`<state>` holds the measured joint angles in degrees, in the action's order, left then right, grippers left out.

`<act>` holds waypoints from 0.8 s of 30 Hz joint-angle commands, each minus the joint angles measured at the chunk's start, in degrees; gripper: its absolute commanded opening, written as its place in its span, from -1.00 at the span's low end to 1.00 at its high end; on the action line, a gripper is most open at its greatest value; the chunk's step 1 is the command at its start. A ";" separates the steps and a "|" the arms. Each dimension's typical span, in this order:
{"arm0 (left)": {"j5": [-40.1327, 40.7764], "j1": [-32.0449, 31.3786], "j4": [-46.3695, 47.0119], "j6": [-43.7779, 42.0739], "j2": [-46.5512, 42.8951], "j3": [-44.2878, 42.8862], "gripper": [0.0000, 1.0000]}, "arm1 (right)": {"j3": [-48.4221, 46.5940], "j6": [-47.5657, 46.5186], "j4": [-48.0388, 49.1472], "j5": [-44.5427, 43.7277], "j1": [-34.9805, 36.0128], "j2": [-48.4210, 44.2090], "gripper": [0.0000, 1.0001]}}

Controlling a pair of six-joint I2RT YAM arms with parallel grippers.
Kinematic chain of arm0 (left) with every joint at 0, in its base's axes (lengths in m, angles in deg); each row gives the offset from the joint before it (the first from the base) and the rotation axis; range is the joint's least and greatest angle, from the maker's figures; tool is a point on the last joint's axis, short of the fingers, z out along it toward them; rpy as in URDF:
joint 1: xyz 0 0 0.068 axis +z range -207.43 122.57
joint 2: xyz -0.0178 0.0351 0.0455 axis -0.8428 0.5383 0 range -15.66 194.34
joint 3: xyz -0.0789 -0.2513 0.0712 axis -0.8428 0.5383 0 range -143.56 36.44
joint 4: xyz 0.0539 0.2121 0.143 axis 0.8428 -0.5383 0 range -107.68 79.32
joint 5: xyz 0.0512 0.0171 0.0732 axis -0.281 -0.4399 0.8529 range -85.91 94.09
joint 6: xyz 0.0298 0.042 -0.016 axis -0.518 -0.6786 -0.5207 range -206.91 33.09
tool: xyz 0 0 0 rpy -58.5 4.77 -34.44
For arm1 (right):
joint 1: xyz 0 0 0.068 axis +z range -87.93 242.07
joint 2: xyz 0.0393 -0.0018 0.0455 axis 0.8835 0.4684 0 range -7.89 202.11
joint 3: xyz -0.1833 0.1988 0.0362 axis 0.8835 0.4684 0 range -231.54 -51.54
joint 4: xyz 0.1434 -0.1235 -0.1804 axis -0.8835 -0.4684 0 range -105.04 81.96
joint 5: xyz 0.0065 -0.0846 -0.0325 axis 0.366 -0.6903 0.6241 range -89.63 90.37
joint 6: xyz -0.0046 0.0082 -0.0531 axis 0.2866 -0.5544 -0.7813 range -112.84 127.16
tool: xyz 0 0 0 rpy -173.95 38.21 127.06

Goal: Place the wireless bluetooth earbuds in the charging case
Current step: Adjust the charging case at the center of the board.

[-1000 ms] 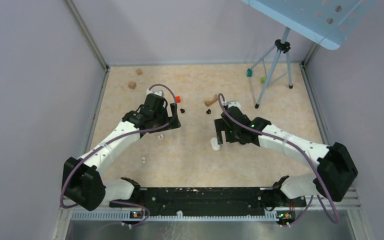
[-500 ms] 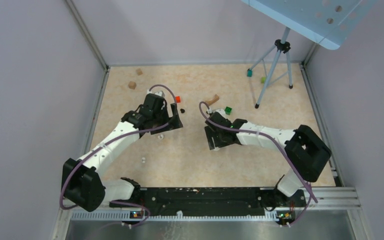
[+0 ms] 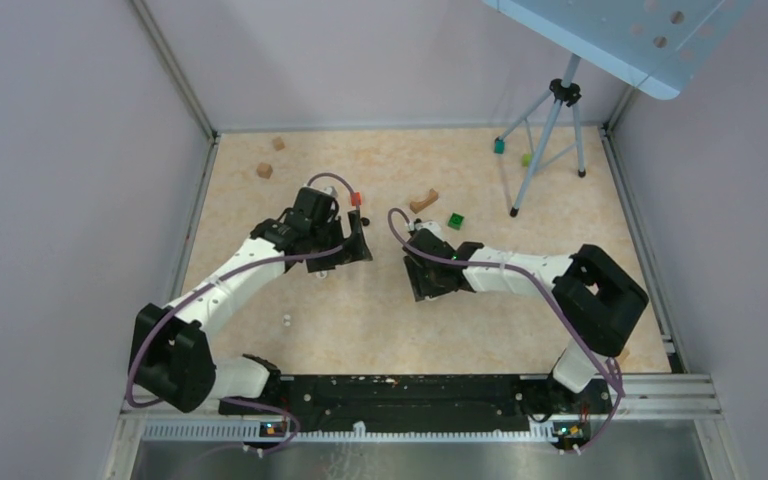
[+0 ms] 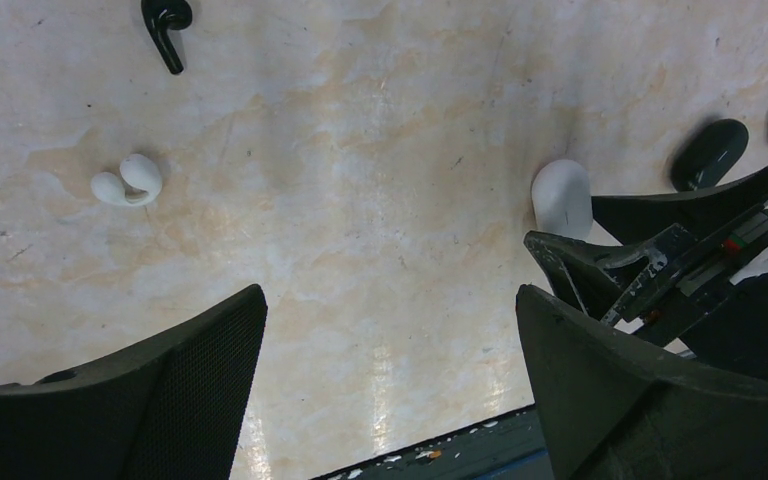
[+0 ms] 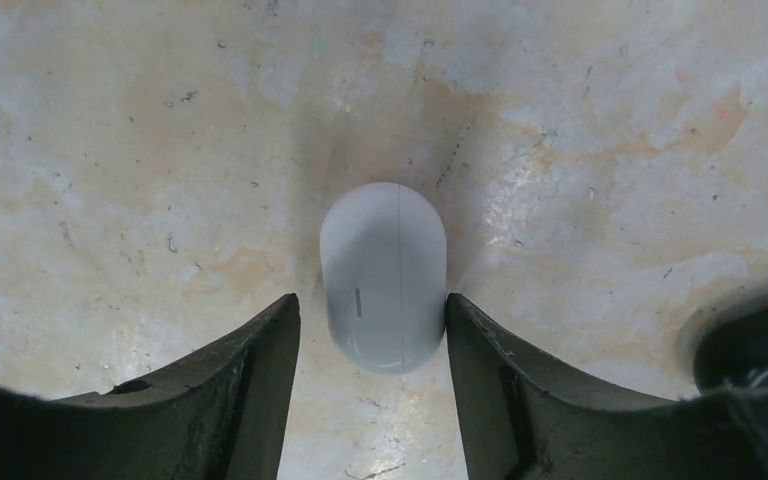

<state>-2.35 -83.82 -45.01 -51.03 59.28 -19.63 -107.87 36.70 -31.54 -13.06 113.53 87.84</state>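
Note:
The white charging case [image 5: 383, 275] lies shut on the table between the fingers of my right gripper [image 5: 372, 305]. The right finger touches its side; a narrow gap remains at the left finger. In the top view the right gripper [image 3: 422, 278] hides the case. My left gripper [image 4: 390, 300] is wide open and empty above bare table, at mid-table in the top view [image 3: 352, 245]. Its view shows a white earbud [image 4: 125, 181], a black earbud [image 4: 167, 20], the case [image 4: 563, 197] and a dark oval thing [image 4: 708, 155] beside the right gripper.
Wooden blocks [image 3: 264, 170] lie at the back left. A red cube [image 3: 356, 198], a wooden piece [image 3: 423, 201] and a green cube [image 3: 456, 221] lie behind the grippers. A tripod [image 3: 550, 130] stands at the back right. A small white bit [image 3: 286, 320] lies front left.
My right arm has swung left and come down over the white case, so its fingers now stand on either side of it. My left gripper has shifted slightly to the right.

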 commanded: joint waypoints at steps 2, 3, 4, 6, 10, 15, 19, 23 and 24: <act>-1.78 0.15 1.27 -0.62 0.37 0.21 0.97 | -1.25 -1.41 2.95 2.74 0.72 0.27 0.24; -1.72 0.12 1.32 -0.71 0.46 0.06 0.97 | -1.45 -1.16 3.49 4.26 0.72 0.17 0.29; -1.59 0.12 1.28 -0.80 0.55 -0.14 0.97 | -1.55 -0.91 4.18 6.10 0.72 0.01 0.32; -1.35 0.13 1.05 -1.10 0.92 -0.62 0.97 | -1.52 0.44 6.24 10.97 0.73 -0.81 0.37; 0.00 0.12 -0.50 -2.38 1.86 -2.55 0.98 | -0.54 3.77 11.47 19.87 0.69 -3.15 0.43; 3.18 0.47 -1.90 -3.53 1.96 -3.93 0.97 | -2.36 4.12 10.58 24.30 0.21 -2.90 0.44; 1.39 2.04 -2.15 -3.20 1.53 -3.58 0.97 | -4.00 0.15 6.06 16.45 0.16 -3.54 0.44; -0.40 3.64 -1.96 -1.55 0.03 -1.57 0.97 | -7.28 -5.62 0.63 7.38 0.14 -2.72 0.42; -0.91 4.34 -1.59 -1.44 -0.58 -0.92 0.97 | -8.96 -7.10 -1.02 5.43 0.16 -2.02 0.41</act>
<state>-1.39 -81.35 -47.22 -53.55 61.33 -21.32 -110.89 36.00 -27.78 1.65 113.64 86.98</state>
